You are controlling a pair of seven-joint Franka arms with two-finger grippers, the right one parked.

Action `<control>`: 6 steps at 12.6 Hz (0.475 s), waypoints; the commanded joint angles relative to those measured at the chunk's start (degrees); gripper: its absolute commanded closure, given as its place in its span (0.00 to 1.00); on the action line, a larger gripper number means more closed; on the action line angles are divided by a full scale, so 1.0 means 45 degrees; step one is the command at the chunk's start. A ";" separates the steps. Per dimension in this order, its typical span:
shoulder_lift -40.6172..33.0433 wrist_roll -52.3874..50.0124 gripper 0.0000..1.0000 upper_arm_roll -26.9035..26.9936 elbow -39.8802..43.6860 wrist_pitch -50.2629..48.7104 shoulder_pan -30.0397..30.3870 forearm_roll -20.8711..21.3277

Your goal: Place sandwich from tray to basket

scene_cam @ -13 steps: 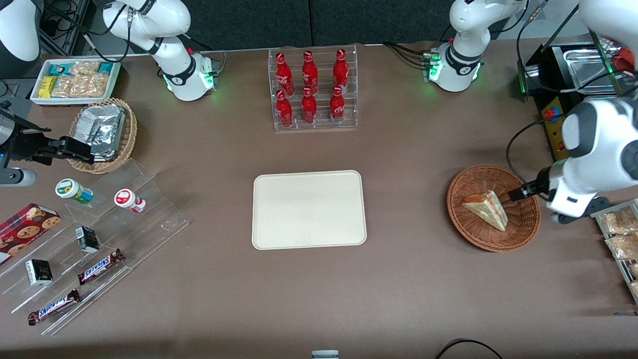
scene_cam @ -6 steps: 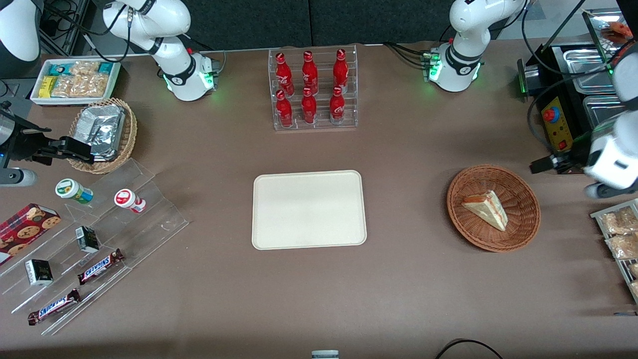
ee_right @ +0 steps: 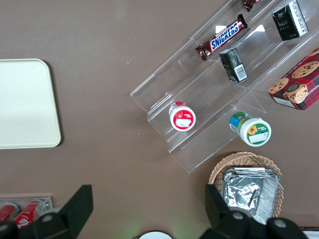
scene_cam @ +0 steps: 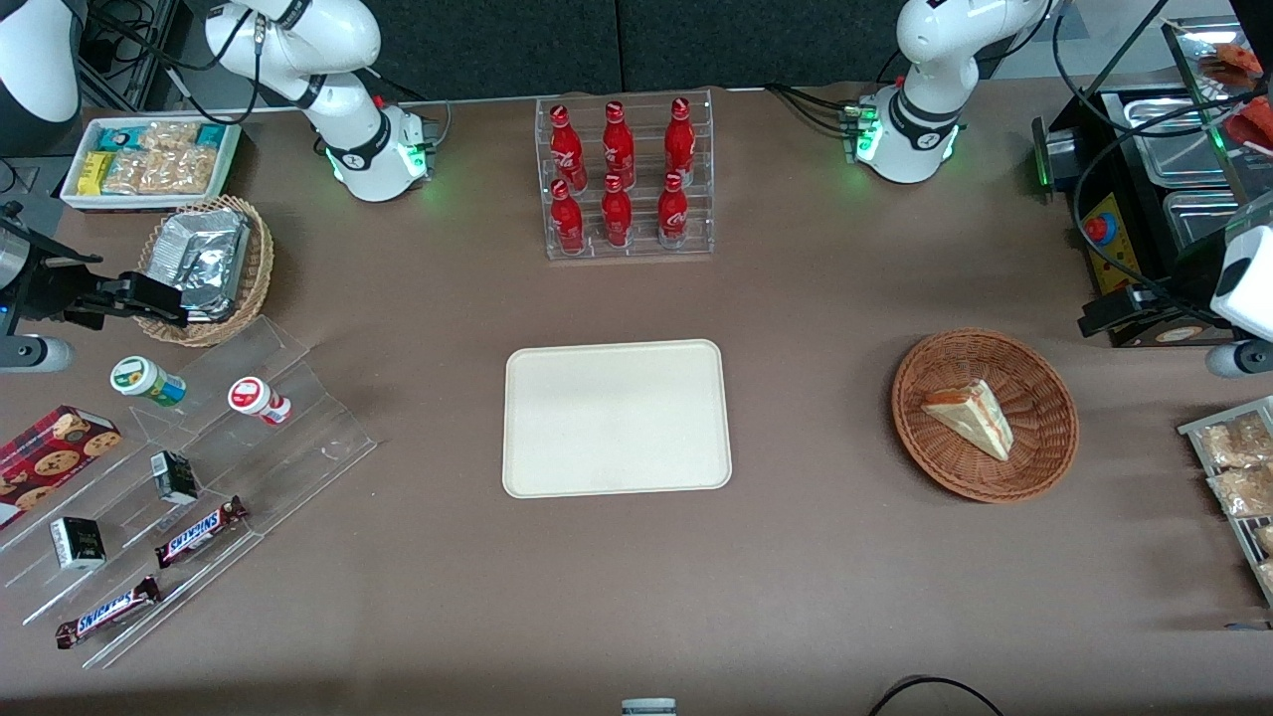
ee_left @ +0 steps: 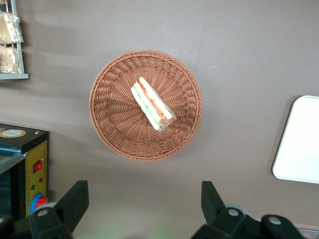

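Note:
In the front view my gripper (scene_cam: 1092, 320) hangs beside the oven-like machine, farther from that camera than the brown wicker basket (scene_cam: 1046, 428) and apart from it. Inside this basket lies the wedge-shaped sandwich (scene_cam: 979, 418). The left wrist view shows the sandwich (ee_left: 153, 104) lying on the woven bottom of the basket (ee_left: 117, 124), its layered filling face visible. There the gripper (ee_left: 144, 196) stands open, only bare table showing between its fingers. A flat white tray (scene_cam: 617, 418) rests on the table beside the basket, with nothing on it.
A rack (scene_cam: 1218, 426) with wrapped food stands toward the working arm's end, near the oven-like machine (scene_cam: 1119, 244). A clear bin (scene_cam: 627, 254) holds several red bottles. Toward the parked arm's end are a clear stepped shelf (scene_cam: 288, 467) and a foil-filled basket (scene_cam: 261, 268).
My gripper has moved from over the basket's rim toward the working arm's end and farther from the front camera, beside the machine. The sandwich and basket have stayed put.

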 commanded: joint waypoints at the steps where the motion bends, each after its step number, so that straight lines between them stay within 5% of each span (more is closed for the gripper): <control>1: 0.0148 0.0171 0.00 -0.0046 0.0339 -0.0264 -0.0017 0.0016; 6: 0.0168 0.0171 0.00 -0.0027 0.0320 -0.0244 -0.0113 0.0016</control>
